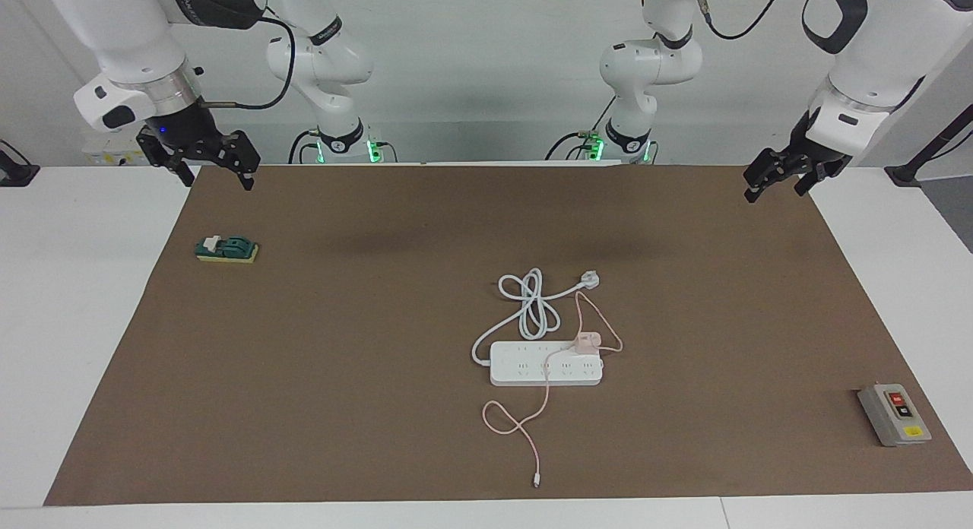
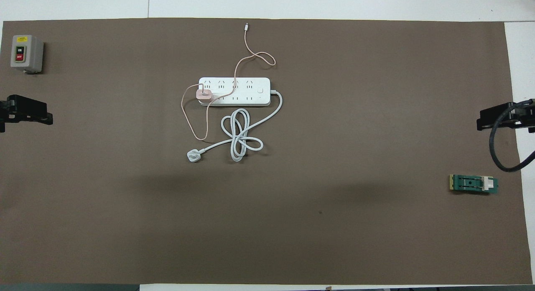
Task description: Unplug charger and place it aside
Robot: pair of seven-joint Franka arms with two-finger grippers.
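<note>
Both grippers hang in the air over the two ends of the brown mat (image 1: 342,377), each with its fingers spread wide and nothing between them. Left gripper (image 1: 777,184) is over the mat's edge at the left arm's end, showing in the overhead view (image 2: 26,111) at about nine o'clock from the mat's middle; right gripper (image 1: 215,168) is over the matching edge at the right arm's end, at about three o'clock in the overhead view (image 2: 499,116). Well apart from both, the charger (image 1: 587,343) sits plugged into the white power strip (image 1: 546,363), at the strip's end toward the left arm, its pale pink cube standing up from the sockets. From overhead the charger (image 2: 204,94) lies at roughly eleven o'clock from the mat's middle. Its thin pink cable (image 2: 246,57) loops out nearer the robots, crosses over the strip, makes a small loop and ends in a connector close to the mat's edge farthest from the robots. The strip's thick white cord (image 2: 239,136) lies coiled nearer the robots, ending in a white plug (image 2: 193,156). A grey switch box (image 2: 26,53) rests near the mat's corner at the left arm's end, and a green block (image 2: 473,184) lies at the right arm's end.
</note>
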